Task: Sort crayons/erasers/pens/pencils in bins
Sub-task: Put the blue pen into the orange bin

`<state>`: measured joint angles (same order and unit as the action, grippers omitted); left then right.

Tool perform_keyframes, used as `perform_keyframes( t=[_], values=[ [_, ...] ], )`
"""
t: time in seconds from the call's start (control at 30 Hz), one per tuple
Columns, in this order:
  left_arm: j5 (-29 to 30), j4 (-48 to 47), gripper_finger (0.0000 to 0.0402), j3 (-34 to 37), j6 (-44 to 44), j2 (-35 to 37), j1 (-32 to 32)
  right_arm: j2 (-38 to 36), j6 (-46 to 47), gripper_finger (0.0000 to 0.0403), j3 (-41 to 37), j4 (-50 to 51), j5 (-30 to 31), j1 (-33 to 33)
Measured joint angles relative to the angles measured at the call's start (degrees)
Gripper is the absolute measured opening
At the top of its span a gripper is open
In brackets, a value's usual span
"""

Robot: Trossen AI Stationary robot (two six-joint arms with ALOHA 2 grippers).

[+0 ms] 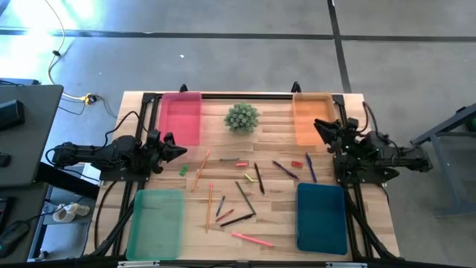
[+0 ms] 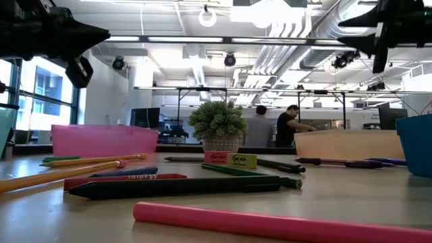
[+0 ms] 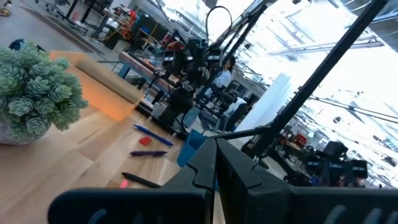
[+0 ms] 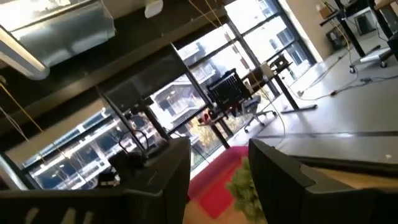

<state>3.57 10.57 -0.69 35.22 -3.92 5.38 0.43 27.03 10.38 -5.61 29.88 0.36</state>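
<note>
Nearest the low camera lies a pink pencil [image 2: 283, 226], with a black pen [image 2: 175, 188] just behind it and a red crayon [image 2: 125, 179] whose label cannot be read. Farther back, two erasers, one red [image 2: 217, 158] and one yellowish [image 2: 242, 160], carry dark oval logos too small to make out. More sticks are scattered mid-table between the four bins: pink [image 1: 181, 117], orange [image 1: 312, 119], light green [image 1: 155, 223] and teal-blue [image 1: 321, 218]. A potted plant [image 1: 242, 117] stands between the pink and orange bins. The left gripper [image 1: 178, 151] hangs above the table beside the pink bin, fingers pressed together, empty. The right gripper [image 1: 320, 127] hovers over the orange bin's edge, fingers [image 4: 283, 171] spread, holding nothing.
</note>
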Motion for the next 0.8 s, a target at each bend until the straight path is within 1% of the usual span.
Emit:
perform_keyframes(
  t=[0.1, 0.17, 0.33, 0.47, 0.6, 0.73, 0.8],
  values=[
    [0.12, 0.00, 0.0000, 0.00, 0.02, 0.00, -0.01, 1.42, 0.46, 0.0154, 6.26, 7.90, 0.01, 0.00],
    [0.12, 0.00, 0.0000, 0.00, 0.04, 0.00, -0.01, 3.43, 2.54, 0.0154, 11.26, 15.92, 0.01, 0.00],
    [0.30, -0.02, 0.0000, 0.00, 0.09, 0.00, -0.01, 11.38, 12.34, 0.0154, 22.39, 36.75, 1.61, 0.00],
    [0.74, -0.02, 0.0000, 0.00, 0.11, 0.00, -0.01, 18.31, 21.80, 0.0154, 28.86, 50.30, 0.69, 0.00],
    [0.75, -0.04, 0.0000, 0.00, 0.11, 0.01, -0.01, 24.41, 29.52, 0.0154, 31.89, 59.33, -3.44, 0.00],
    [0.75, -0.08, 0.0001, 0.00, 0.11, 0.00, -0.01, 29.13, 38.39, 0.0154, 31.99, 64.26, -9.90, 0.01],
    [0.75, -0.29, 0.0001, 0.00, 0.11, 0.00, 0.00, 31.44, 41.85, 0.0154, 31.97, 66.14, -11.81, 0.00]
  ],
)
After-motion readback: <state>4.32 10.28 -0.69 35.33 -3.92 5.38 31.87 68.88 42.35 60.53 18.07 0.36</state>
